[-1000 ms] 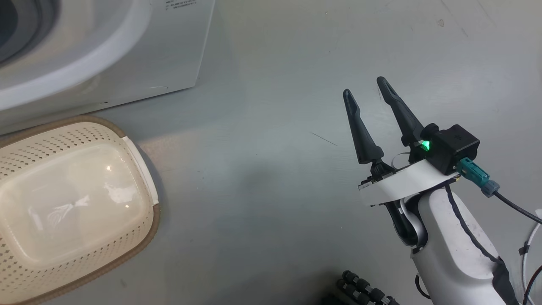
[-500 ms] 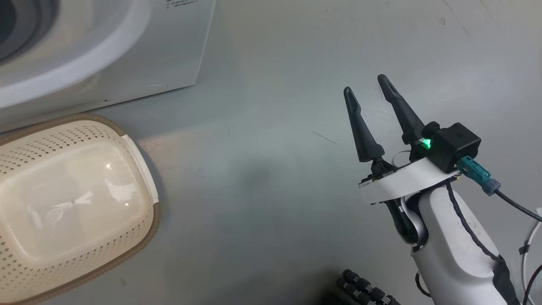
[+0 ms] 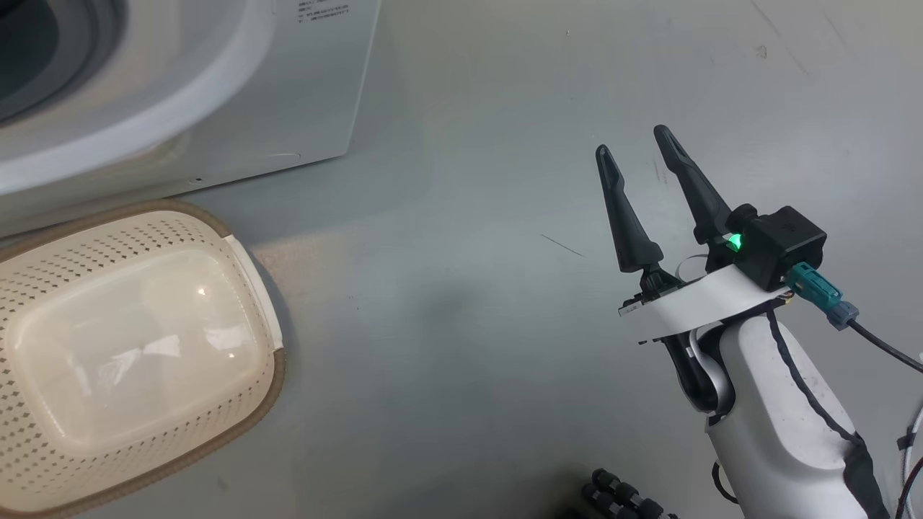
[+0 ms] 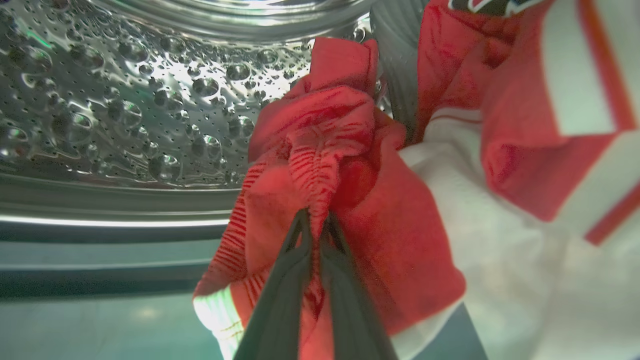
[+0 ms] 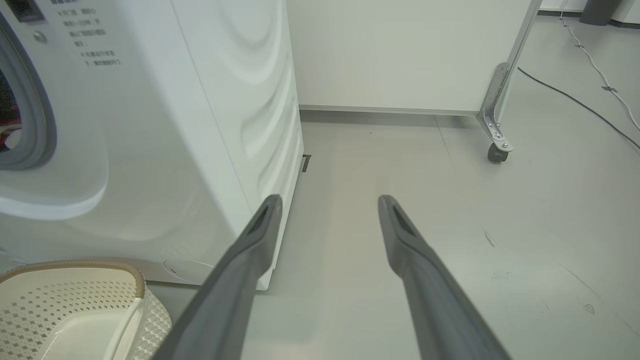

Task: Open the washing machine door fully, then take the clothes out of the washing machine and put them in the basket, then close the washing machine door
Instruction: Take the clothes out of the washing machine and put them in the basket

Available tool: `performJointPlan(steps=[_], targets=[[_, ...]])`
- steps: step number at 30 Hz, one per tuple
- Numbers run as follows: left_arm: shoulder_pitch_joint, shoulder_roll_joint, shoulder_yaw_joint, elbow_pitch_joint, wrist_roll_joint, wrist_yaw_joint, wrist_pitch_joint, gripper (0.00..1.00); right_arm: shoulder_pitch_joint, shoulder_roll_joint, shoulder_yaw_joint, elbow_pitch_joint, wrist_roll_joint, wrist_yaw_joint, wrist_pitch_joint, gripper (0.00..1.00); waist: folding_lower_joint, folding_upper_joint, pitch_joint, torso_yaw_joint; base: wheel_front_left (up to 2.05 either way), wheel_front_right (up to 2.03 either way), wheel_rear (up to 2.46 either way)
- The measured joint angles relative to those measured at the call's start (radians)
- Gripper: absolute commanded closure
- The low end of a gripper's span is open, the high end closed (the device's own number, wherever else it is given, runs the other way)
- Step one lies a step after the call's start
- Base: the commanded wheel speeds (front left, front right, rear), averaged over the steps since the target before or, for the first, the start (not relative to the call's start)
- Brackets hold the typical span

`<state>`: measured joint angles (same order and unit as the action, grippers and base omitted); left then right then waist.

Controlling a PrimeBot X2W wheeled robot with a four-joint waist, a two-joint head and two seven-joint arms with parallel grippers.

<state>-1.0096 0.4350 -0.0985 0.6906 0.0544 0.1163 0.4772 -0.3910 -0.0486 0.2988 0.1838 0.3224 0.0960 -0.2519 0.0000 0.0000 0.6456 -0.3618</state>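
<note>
Red white-striped clothes (image 4: 320, 150) in perforated steel drum (image 4: 125, 100), fold lengthwise in clamping left hand (image 4: 315, 219), right hand (image 3: 632, 142) spread, pointing forward over grey floor (image 3: 461, 216)

Red, white-trimmed clothes (image 4: 350, 165) lie bunched in the steel drum (image 4: 125, 100) of the white washing machine (image 3: 303, 94); the cream perforated basket (image 3: 108, 238) stands just before it.

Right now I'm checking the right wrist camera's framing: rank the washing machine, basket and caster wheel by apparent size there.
1. washing machine
2. basket, cut off by the frame
3. caster wheel, tiny, though farther away
</note>
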Motion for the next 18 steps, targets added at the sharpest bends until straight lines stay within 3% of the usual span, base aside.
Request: performJointPlan(steps=[7,18], targets=[[0.009,-0.024,-0.006,0.022,-0.009,0.000,-0.088,1.00,0.000,0.000,-0.018,0.008,-0.011,0.000,0.000,0.00,0.0000,0.0000,-0.037,0.020,0.00,0.00,0.00],[0.090,-0.126,0.001,0.065,-0.078,-0.008,-0.245,1.00,0.010,-0.002,-0.036,0.036,-0.036,0.000,0.000,0.00,0.0000,0.0000,-0.125,0.063,0.00,0.00,0.00]])
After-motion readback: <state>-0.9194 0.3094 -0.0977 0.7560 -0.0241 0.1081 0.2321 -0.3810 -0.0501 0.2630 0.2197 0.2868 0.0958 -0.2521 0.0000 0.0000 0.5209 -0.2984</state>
